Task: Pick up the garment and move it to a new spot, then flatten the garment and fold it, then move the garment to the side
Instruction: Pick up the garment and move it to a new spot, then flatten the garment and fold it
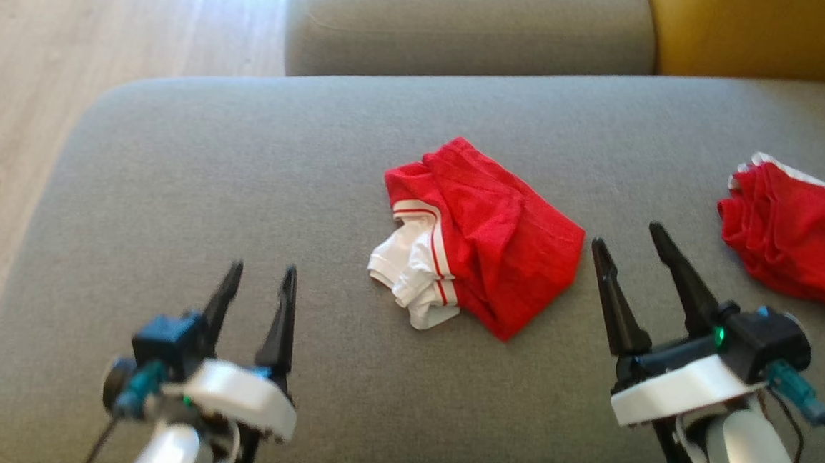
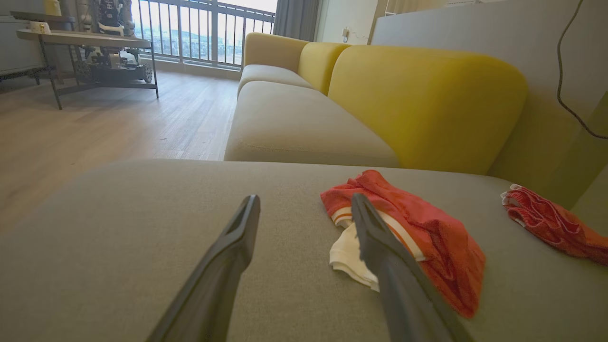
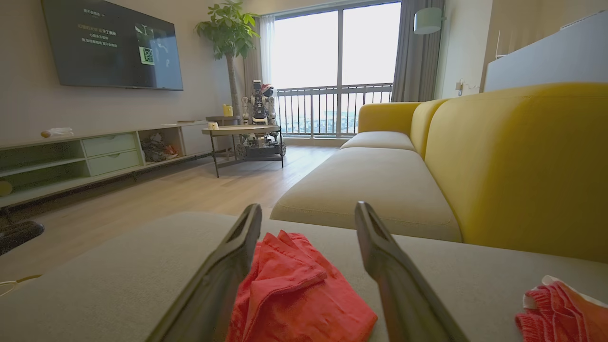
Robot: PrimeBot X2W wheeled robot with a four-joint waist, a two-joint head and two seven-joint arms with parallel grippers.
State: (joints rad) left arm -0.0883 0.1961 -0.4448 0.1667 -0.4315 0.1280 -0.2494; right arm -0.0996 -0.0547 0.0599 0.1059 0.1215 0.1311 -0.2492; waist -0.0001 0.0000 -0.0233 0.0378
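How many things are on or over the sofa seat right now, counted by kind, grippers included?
Garments: 2, the middle garment, red with white trim, and the red garment at the right edge.
Grippers: 2, left gripper and right gripper, both open and empty.
Total: 4

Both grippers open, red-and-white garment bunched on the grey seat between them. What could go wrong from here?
1. The garment lies crumpled in layers; a pinch by the left gripper or right gripper may catch only one layer and lift it twisted.
2. A second red garment lies near the right gripper; a sweep could drag it along.
3. The seat cushion looks soft; fingers pressed down may snag it.
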